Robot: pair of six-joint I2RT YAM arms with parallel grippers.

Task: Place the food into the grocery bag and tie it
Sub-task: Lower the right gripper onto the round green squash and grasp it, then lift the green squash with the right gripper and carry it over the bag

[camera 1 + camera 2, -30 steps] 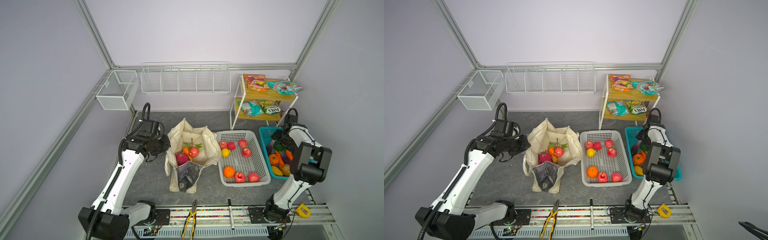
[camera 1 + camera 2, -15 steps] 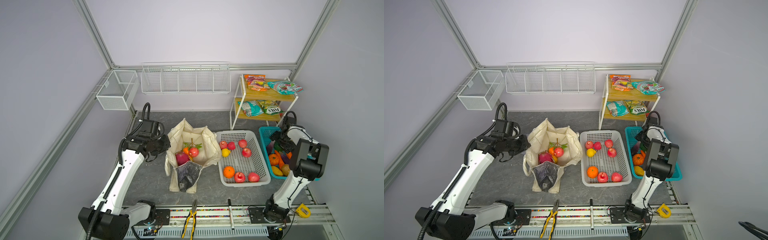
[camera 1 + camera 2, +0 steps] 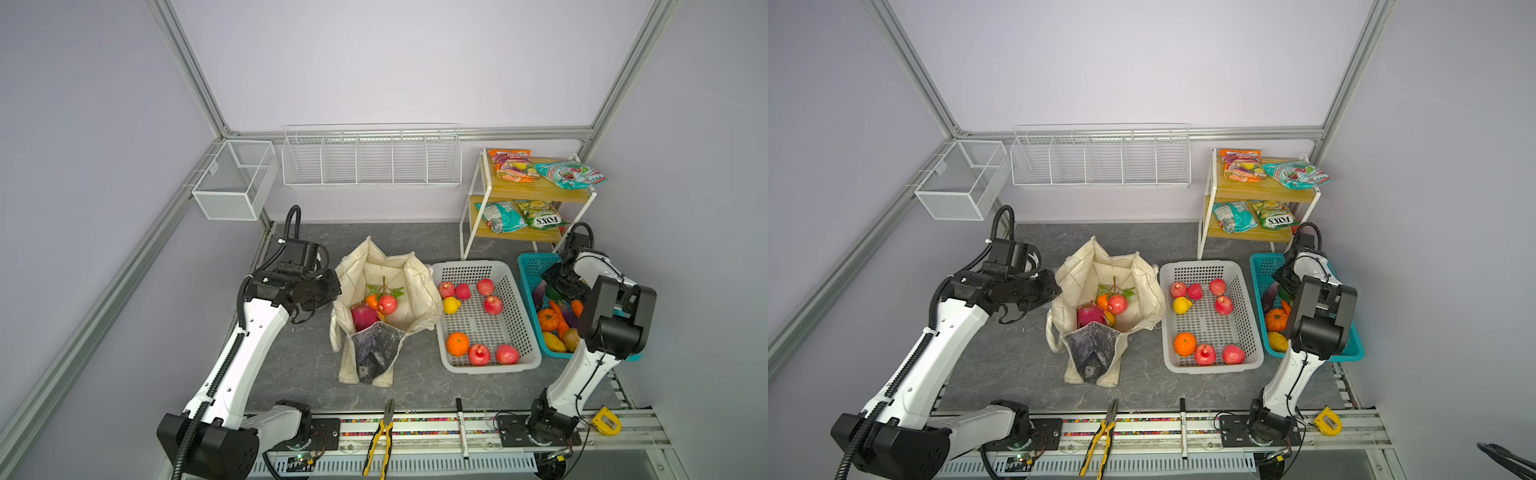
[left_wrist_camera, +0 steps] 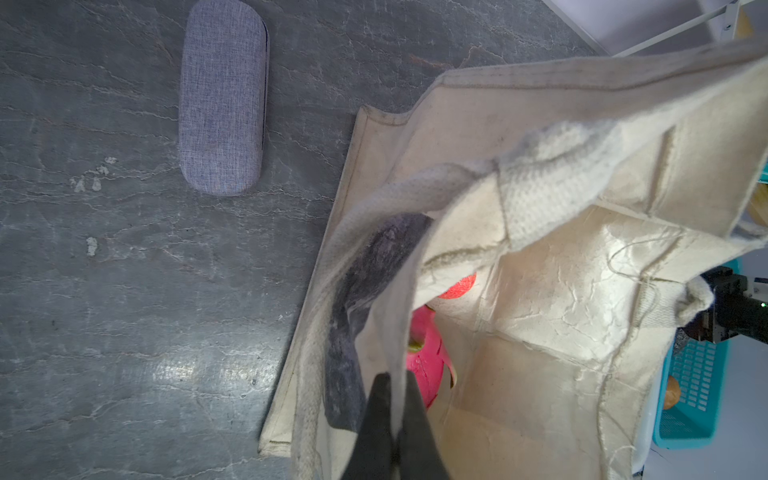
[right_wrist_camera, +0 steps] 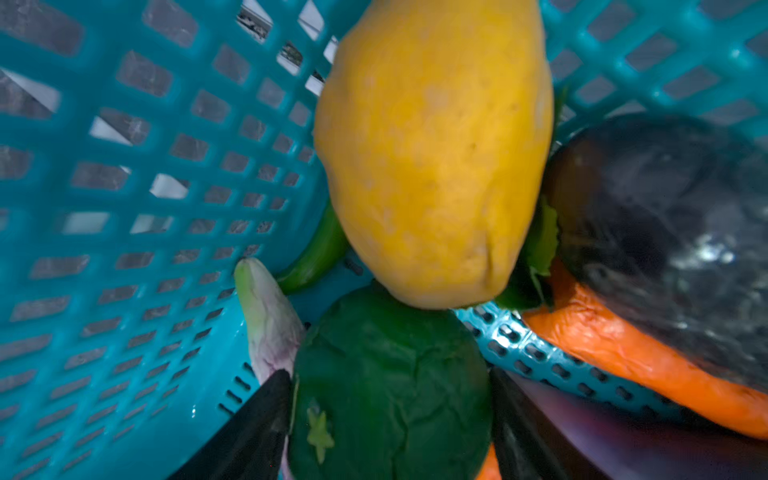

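My L gripper (image 4: 396,386) is pinched tight on the rim of the grocery bag (image 4: 540,291), w/ cloth squeezed between both fingers. The bag stands open mid-table, just beside the white basket (image 3: 469,268). Inside it are a dragon fruit (image 3: 363,316), a red apple (image 3: 387,303) and an orange (image 3: 371,300).

My R gripper (image 5: 388,374) is down in the teal basket (image 5: 124,208). Its jaws are apart w/ a green veg (image 5: 386,424) between them, both fingers close against its sides. I can't tell if they clamp it.

Crowding me there:
- A yellow fruit (image 5: 432,158) touches the green veg's far end.
- A green chilli (image 5: 316,257) pokes out beside the yellow fruit.
- A pale purple-tinged piece (image 5: 266,316) lies against one finger.
- A carrot (image 5: 623,345) and a dark aubergine (image 5: 665,228) lie on the other side.

The white basket holds red fruit, a lemon (image 3: 451,304) and a 2nd orange (image 3: 457,344). Snack pkts (image 3: 513,166) sit on the wooden shelf (image 3: 528,191) behind the baskets.

The table (image 3: 303,365) is dark grey and marbled, the walls lilac, the frame alu. A wire rack (image 3: 370,158) and a mesh box (image 3: 235,178) hang on the wall. On the front rail lie pliers (image 3: 380,436), a pen (image 3: 460,419) and a tape measure (image 3: 606,422).

A grey case (image 4: 222,95) near the bag shows in the L wrist view only; I can't find it in the top views. My R arm covers part of the teal basket in both top views. The R wrist view is blurred and cuts off the green veg. A folded-in dark panel hides the bag's front.
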